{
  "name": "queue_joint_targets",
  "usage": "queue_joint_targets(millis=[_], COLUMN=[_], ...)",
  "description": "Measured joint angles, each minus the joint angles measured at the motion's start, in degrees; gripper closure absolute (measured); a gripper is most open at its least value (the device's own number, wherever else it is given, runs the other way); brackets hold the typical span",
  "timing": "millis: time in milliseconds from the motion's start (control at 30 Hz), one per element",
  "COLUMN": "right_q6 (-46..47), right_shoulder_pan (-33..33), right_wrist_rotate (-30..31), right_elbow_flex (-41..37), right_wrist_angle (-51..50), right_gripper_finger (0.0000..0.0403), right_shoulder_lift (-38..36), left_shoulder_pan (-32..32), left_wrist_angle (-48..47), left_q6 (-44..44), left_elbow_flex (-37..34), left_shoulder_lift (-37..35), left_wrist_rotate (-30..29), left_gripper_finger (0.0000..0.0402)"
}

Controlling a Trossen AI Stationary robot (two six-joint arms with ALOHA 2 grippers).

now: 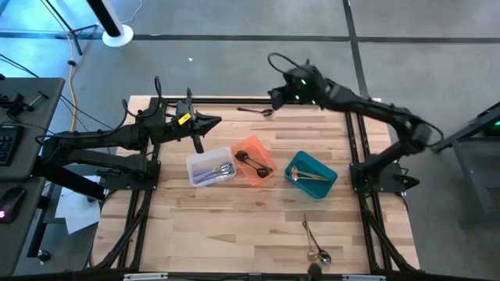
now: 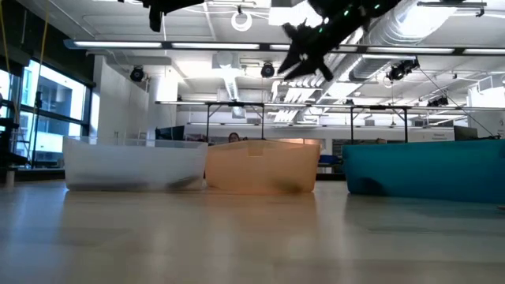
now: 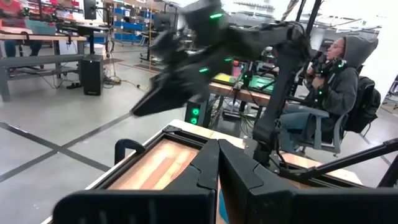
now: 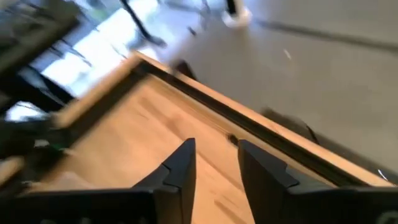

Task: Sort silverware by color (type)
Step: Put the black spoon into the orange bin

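Since silver, black and gold pieces already lie in separate bins, the right gripper (image 1: pixel 275 95), fingers apart and seemingly empty, hovers by the black spoon (image 1: pixel 256 111) on the tabletop (image 1: pixel 234 211), while the left gripper (image 1: pixel 212 120) waits with fingers closed.

Right wrist view, contents:

- Right gripper (image 4: pixel 214 165): two dark fingers (image 4: pixel 180 165) with a clear gap between them, jaws apart, nothing held.
- Counter (image 4: pixel 143 137): pale wood planking running diagonally under the fingers, with a dark frame rail (image 4: pixel 249 124) along its edge.
- Small dark object (image 4: pixel 231 139) on the wood just beside the rail; kind cannot be told.
- Floor (image 4: pixel 323 68): grey, beyond the rail.
- Dark blurred machinery (image 4: pixel 25 134) at one side; not identifiable.
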Motion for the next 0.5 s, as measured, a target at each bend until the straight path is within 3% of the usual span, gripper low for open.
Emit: queue_joint_targets(millis=[200, 500], right_q6=[6.6, 13.1], right_shoulder_pan=[-7.1, -12.1], right_wrist_rotate=[-2.1, -10.0], right_elbow_flex=[8.0, 8.4], right_wrist_angle=[-10.9, -19.1], right_gripper_finger=[0.0263, 0.0247], right_shoulder_lift=[11.7, 23.8], left_shoulder_pan=[0.0, 0.0], left_wrist_angle=[0.0, 0.0], left_q6=[0.0, 0.0], left_elbow_flex=[0.0, 0.0], left_shoulder_lift=[0.0, 0.0], left_wrist_rotate=[0.0, 0.0], left_gripper_finger=[0.0401, 0.0401])
